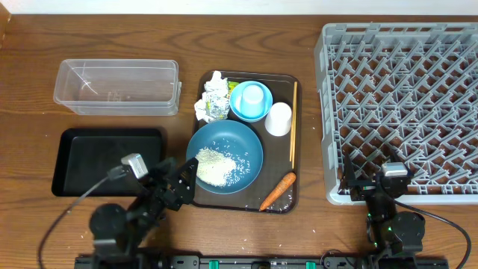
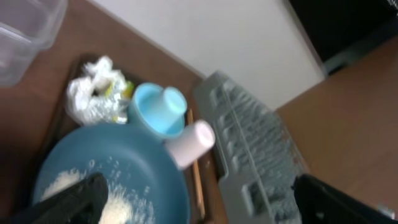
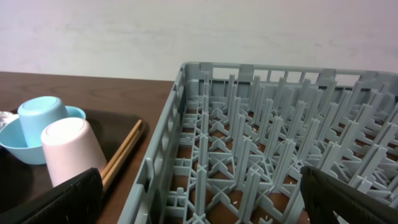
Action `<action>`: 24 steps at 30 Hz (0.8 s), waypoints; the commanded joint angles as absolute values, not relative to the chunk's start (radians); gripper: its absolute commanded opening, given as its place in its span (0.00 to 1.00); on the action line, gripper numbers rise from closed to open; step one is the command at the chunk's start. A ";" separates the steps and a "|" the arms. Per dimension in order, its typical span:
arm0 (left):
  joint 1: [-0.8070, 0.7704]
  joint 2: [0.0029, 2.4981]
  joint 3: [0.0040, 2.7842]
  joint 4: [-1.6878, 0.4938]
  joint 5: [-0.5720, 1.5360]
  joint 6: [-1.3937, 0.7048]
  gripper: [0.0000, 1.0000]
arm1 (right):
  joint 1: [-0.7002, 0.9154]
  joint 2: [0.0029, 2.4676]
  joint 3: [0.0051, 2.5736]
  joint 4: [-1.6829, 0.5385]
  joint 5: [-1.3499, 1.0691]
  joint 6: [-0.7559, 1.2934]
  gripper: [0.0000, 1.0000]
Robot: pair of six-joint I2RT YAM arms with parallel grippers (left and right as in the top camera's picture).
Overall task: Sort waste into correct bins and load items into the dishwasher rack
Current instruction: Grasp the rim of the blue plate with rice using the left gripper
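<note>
A blue plate with a heap of rice lies on the brown serving tray. Around the plate are crumpled paper, a light blue bowl with a cup upside down in it, a white cup, chopsticks and a carrot. My left gripper stands open at the plate's near left rim, both fingers high above the table. My right gripper is open and empty at the near left corner of the grey rack, looking into its pegs.
The clear box stands at the back left, with the black tray in front of it. Both are left of the serving tray. In the right wrist view the white cup and chopsticks lie just left of the rack wall.
</note>
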State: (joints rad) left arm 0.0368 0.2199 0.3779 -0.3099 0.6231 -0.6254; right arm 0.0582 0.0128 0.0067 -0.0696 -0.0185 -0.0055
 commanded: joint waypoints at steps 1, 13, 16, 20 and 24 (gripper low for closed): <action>0.038 0.413 0.590 -0.472 0.635 -0.413 0.97 | 0.059 0.013 0.006 -0.074 -0.012 -0.016 0.99; -0.054 1.102 1.110 -1.004 0.659 -0.195 0.97 | 0.059 0.013 0.006 -0.074 -0.012 -0.016 0.99; -0.065 1.174 1.109 -1.018 0.677 -0.267 0.97 | 0.059 0.013 0.006 -0.075 -0.012 -0.016 0.99; -0.135 1.235 1.109 -1.001 0.628 -0.223 0.97 | 0.059 0.013 0.006 -0.075 -0.012 -0.016 0.99; -0.287 1.250 1.109 -0.986 0.346 -0.345 0.97 | 0.059 0.013 0.006 -0.074 -0.012 -0.016 0.99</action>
State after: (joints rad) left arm -0.1982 1.2499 1.0954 -0.9871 0.5644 -0.2584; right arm 0.0582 0.0132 0.0071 -0.0700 -0.0181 -0.0082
